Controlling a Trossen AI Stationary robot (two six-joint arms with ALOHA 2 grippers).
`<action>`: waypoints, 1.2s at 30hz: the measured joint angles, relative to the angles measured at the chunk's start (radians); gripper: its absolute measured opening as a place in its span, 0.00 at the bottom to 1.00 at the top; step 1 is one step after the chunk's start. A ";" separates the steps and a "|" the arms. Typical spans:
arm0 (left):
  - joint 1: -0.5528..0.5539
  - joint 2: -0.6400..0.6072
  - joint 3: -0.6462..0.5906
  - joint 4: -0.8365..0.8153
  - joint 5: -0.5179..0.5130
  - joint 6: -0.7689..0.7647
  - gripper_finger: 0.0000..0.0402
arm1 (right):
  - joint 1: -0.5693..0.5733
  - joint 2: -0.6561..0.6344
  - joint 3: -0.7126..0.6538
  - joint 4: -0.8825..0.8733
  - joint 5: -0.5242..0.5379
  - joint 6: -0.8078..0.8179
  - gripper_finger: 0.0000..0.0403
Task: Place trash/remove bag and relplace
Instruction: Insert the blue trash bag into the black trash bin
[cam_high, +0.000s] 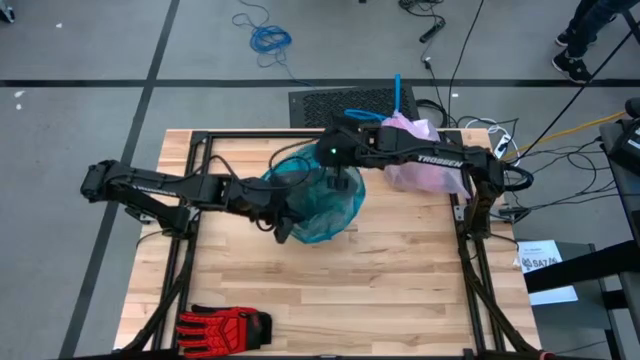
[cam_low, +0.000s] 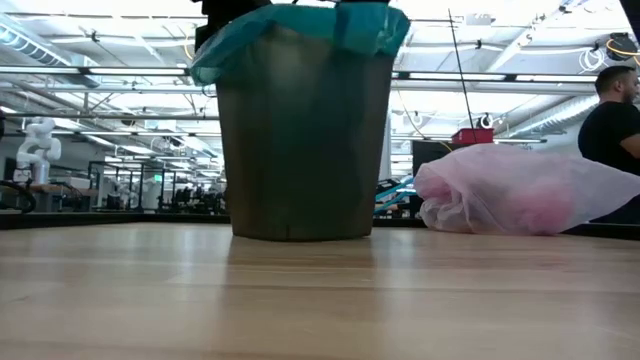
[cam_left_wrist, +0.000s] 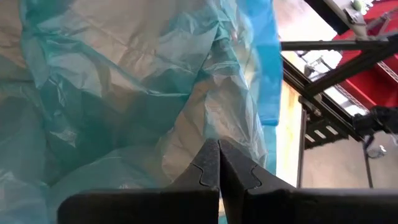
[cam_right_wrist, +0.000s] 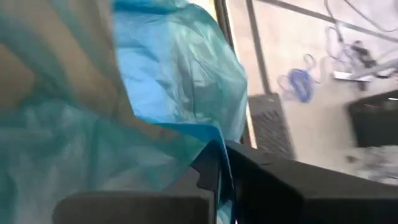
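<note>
At the near left edge of the table lies a red and black glove, well apart from the work. Going right, the left gripper sits at the near left rim of the bin; its fingers are pressed together, with green film lying against them, though I cannot tell whether any of it is pinched between the tips. The bin stands upright in the middle of the table, and the green bag is draped inside it with its top folded out over the rim, as the low view shows. What, if anything, lies at the bottom of the bin is hidden by the crumpled film. The right gripper is at the far right rim, its fingers closed on a fold of the green bag's edge. Further right, at the far right corner of the table, the pink bag lies on its side, well clear of the bin, full and bunched, with its blue drawstrings sticking out on the far side; its contents cannot be made out through the plastic. By my judgement the old liner is already out and set aside, and what remains is to finish spreading and seating the green bag evenly round the rim, then let go.
</note>
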 joint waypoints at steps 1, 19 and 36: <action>-0.002 0.000 0.000 0.003 0.009 0.008 0.00 | -0.008 -0.002 0.000 0.016 -0.029 0.018 0.02; -0.070 0.001 -0.001 0.017 0.043 0.015 0.00 | -0.228 -0.005 0.000 -0.093 -0.364 0.336 0.00; -0.069 0.000 0.000 0.014 -0.024 -0.012 0.00 | -0.183 -0.005 0.000 -0.374 -0.601 0.414 0.00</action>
